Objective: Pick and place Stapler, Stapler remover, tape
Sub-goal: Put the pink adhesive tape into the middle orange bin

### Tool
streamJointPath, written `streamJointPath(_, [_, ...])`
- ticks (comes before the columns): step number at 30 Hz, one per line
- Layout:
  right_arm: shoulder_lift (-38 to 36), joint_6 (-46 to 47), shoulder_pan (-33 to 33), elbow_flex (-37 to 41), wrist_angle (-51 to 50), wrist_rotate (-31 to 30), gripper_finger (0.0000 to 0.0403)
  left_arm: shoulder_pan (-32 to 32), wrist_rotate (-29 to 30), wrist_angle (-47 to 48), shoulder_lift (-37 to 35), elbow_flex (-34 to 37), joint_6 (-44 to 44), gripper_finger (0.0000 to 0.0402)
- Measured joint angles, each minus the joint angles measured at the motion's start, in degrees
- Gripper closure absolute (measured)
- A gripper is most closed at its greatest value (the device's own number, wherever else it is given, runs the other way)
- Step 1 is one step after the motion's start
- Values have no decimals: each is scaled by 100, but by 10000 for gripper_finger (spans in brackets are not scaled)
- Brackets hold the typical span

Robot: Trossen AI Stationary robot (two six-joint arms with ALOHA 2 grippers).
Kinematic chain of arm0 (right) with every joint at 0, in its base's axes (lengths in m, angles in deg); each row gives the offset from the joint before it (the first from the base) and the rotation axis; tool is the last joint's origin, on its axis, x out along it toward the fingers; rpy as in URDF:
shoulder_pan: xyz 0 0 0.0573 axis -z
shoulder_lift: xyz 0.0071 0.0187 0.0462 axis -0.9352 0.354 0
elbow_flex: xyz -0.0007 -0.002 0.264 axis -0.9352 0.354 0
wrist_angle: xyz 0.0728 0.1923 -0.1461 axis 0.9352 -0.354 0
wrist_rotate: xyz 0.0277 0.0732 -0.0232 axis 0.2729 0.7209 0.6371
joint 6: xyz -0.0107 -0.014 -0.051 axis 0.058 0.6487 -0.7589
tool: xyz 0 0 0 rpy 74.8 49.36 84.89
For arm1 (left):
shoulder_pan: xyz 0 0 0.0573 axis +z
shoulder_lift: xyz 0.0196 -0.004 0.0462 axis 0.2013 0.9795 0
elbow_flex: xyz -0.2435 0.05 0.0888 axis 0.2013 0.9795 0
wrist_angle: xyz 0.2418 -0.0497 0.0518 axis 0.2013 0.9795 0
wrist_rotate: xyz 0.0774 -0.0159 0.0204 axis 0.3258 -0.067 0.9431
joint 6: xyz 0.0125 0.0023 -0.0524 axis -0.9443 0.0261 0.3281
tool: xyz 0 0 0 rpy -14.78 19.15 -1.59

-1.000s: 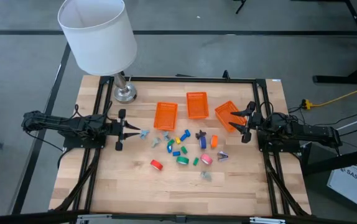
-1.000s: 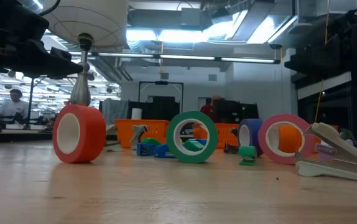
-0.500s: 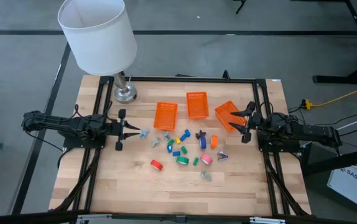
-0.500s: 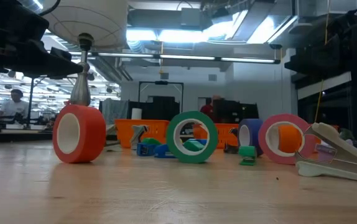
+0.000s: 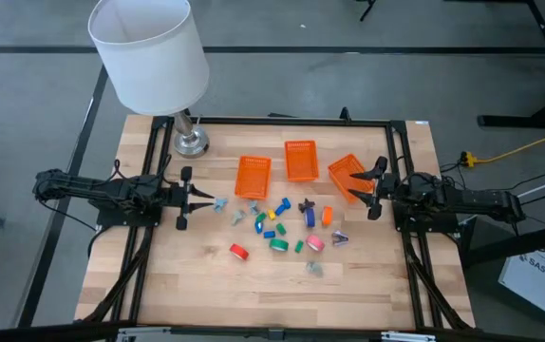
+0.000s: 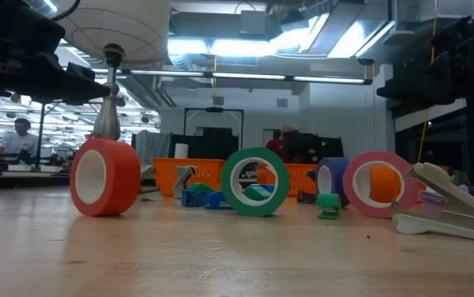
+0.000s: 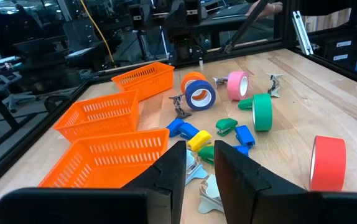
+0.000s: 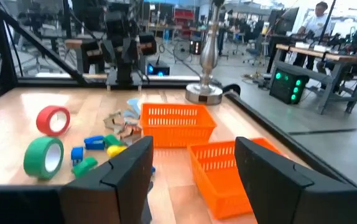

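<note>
Wooden table [image 5: 159, 285] bears baskets [image 5: 300, 160], tape [image 5: 239, 252], lamp [image 5: 193, 142].

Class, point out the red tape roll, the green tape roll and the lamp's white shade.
red tape roll [image 6: 105, 176], low view, its outer red band.
green tape roll [image 6: 255, 182], low view, its ring's lower rim.
lamp's white shade [image 5: 149, 52], high view, its side.

A grey floor [image 5: 367, 66] surrounds the wooden bench [image 5: 197, 285] — a white-shaded lamp [image 5: 149, 52] stands at its far-left corner, ceiling lights [image 6: 245, 45] glowing beyond.
</note>
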Motion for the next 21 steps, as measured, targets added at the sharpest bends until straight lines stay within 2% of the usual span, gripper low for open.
streamJointPath(13, [1031,0,2,-504,-591,1,173,0,-2,0,0,0,-2,323])
streamJointPath(21, [1273,0,2,-505,-601,1,173,0,-2,2,0,2,-2,323])
